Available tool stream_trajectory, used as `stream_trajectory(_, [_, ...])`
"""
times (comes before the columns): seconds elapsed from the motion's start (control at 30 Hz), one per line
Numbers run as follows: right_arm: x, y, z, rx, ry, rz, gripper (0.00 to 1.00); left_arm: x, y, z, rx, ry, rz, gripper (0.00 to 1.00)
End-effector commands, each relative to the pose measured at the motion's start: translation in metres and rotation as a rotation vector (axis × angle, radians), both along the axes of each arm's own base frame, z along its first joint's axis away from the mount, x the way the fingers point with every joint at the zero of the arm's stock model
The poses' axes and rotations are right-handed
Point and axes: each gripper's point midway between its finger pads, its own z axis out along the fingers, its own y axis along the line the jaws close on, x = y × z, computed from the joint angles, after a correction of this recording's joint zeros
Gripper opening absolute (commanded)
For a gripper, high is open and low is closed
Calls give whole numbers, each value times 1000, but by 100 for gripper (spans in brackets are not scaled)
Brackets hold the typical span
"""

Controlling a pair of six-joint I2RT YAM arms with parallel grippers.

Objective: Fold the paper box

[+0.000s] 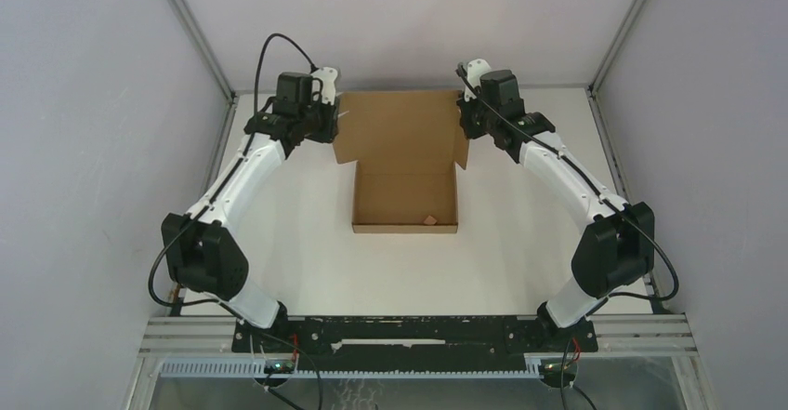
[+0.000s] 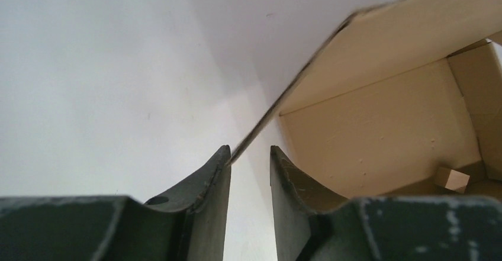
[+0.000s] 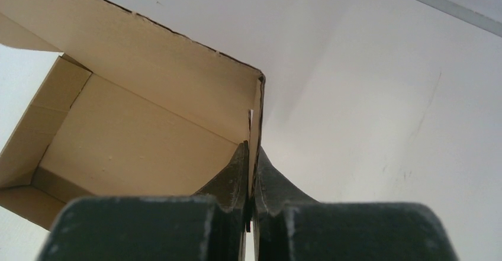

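One paper box (image 1: 405, 196) sat on desk (image 1: 307, 261). Two claws: left claw (image 2: 250, 151) spread at box's left flap edge; right claw (image 3: 251, 148) pinched box's right flap. One scrap (image 1: 430, 218) lay inside box.

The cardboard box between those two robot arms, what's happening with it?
Two robot arms are folding a paper box on a white table. Its tray already has its walls up, and the lid stands raised at the far side. The right hand is pinched shut on the lid's right edge. The left hand is open, with the lid's left edge just at one fingertip, not gripped. A small cardboard scrap lies inside the tray.
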Motion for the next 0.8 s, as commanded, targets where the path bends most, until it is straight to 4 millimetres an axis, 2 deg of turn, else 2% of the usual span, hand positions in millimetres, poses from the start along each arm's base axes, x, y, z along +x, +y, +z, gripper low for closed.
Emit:
stream_trajectory(0.0, [-2,-2,22,38,-50,-10,6,-10,10,19,-25,-41,-11,34])
stream_trajectory(0.17, [-2,-1,23,43,-49,-4,7,-9,8,23,-38,-50,-21,34])
stream_trajectory(0.37, [-3,-1,22,38,-47,1,6,-7,1,34,-69,-82,-50,45])
stream_trajectory(0.77, [-2,0,26,31,-53,16,6,7,6,41,-58,-135,-62,46])
